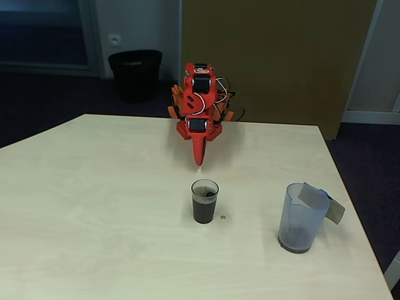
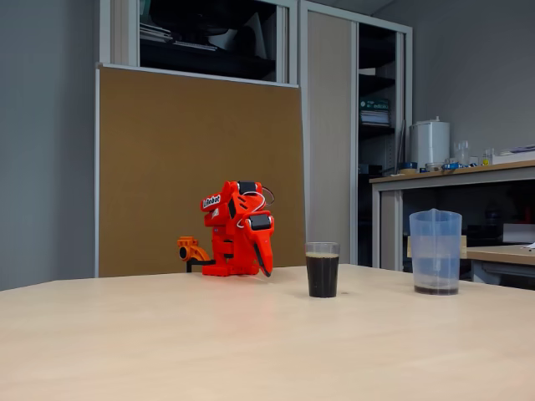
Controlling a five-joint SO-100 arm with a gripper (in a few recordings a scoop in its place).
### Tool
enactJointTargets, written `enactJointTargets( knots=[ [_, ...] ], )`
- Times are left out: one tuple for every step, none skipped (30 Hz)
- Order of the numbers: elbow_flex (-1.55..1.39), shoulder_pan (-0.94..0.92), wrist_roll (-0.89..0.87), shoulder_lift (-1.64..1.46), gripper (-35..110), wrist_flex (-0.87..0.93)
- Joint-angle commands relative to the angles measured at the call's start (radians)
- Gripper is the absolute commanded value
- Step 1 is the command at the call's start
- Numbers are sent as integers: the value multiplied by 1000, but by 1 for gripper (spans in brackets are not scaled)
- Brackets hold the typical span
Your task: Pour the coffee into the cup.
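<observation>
Orange arm [image 1: 199, 106] sits folded at the table's [image 1: 94, 206] far edge on my feed, gripper [image 1: 199, 156] pointing down, jaws look clenched with nothing in them. Cup [image 1: 205, 201] holds the coffee [image 1: 204, 209] mid-table; jug [image 1: 302, 217] stands well apart at right.

Side-on fixed view: cup [image 2: 323, 270] mostly full, jug [image 2: 435, 251] has dregs.

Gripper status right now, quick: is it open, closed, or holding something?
Gripper: closed and empty, folded down near the arm's base, away from the cup and the jug.
</observation>
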State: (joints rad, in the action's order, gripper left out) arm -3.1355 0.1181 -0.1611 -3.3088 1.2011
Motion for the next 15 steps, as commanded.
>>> enactJointTargets(
  knots=[
    [-6,48,-8,-14,4,11],
    [-6,60,-8,-14,4,11],
    [-6,71,-8,-14,5,11],
    [-6,81,-8,-14,5,11],
    [-6,91,-8,-14,4,11],
    [-6,97,-8,-14,3,11],
    [-6,100,-8,-14,2,11],
    [-6,101,-8,-14,0,11],
    [-6,101,-8,-14,0,11],
    [-6,100,-8,-14,0,11],
    [-6,94,-8,-14,0,11],
    [-6,89,-8,-14,0,11],
    [-6,86,-8,-14,1,11],
    [-6,84,-8,-14,1,11],
    [-6,86,-8,-14,2,11]
  ],
)
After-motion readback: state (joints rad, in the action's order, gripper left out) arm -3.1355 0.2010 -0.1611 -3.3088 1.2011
